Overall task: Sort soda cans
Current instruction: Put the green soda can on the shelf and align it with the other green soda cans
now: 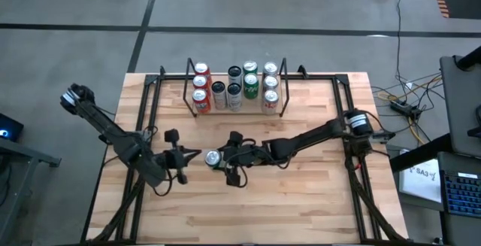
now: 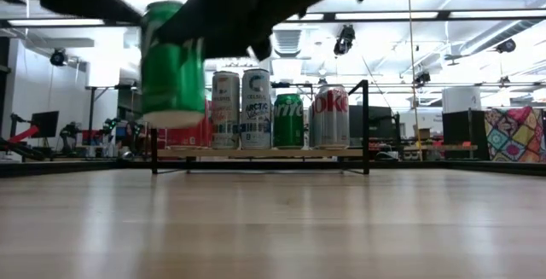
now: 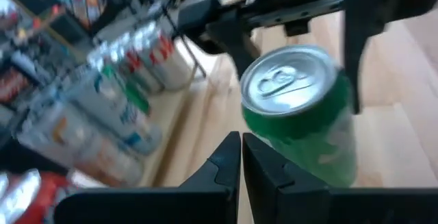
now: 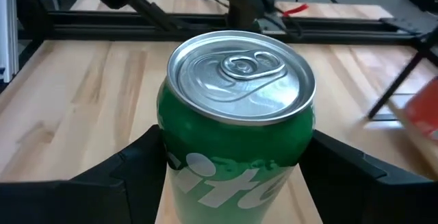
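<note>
The right claw [image 1: 215, 158] grips the green can [image 1: 213, 157] by its sides, clear of the surface [image 1: 316, 201] in front of the rack [image 1: 235, 88]; smooth, thin-walled and likely dentable, it wants a gentle mid-body squeeze, left claw [image 1: 197, 154] closed beside it.

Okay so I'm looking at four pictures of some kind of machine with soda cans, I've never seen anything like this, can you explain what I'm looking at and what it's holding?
It is a robot with two dark arms at a wooden table. One picture looks straight down from above, one looks level across the tabletop, and two come from cameras on the arms' wrists. The right end effector is shut on a green can, one finger on each side, holding it clear above the wood in the level picture. The left end effector is shut and empty, pointing at that can from close by. At the table's far edge a black wire rack holds the other cans in rows: red, green, black and silver-white.
</note>
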